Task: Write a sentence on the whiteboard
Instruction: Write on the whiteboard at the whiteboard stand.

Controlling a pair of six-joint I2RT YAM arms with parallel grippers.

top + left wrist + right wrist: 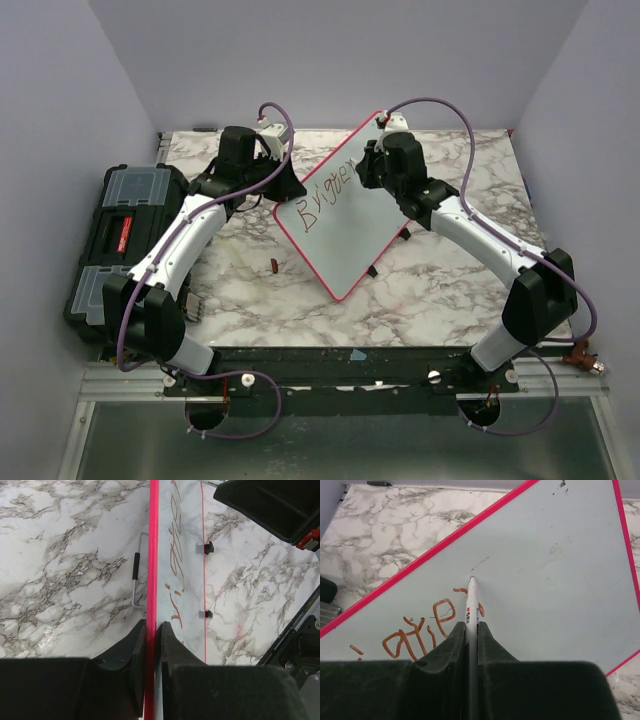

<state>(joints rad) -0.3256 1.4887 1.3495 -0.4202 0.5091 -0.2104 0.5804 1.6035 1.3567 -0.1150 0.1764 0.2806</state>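
Observation:
The whiteboard (335,235), pale with a thin red-pink frame, lies turned like a diamond in the middle of the marble table. My left gripper (281,190) (153,624) is shut on its left edge, one finger on each side of the frame (151,555). My right gripper (372,168) (472,623) is shut on a white marker (472,605), whose tip touches the board surface (560,580). Of the sentence (325,195), reddish-brown letters reading roughly "Brigger" run along the upper left edge. They also show as lettering (420,630) just left of the marker and as lettering (175,555) in the left wrist view.
A black toolbox (120,240) with clear lid compartments sits at the table's left edge. A small reddish-brown cap (272,265) lies on the marble left of the board. A wire handle (136,575) and two black clips (206,547) lie beside the board's edges.

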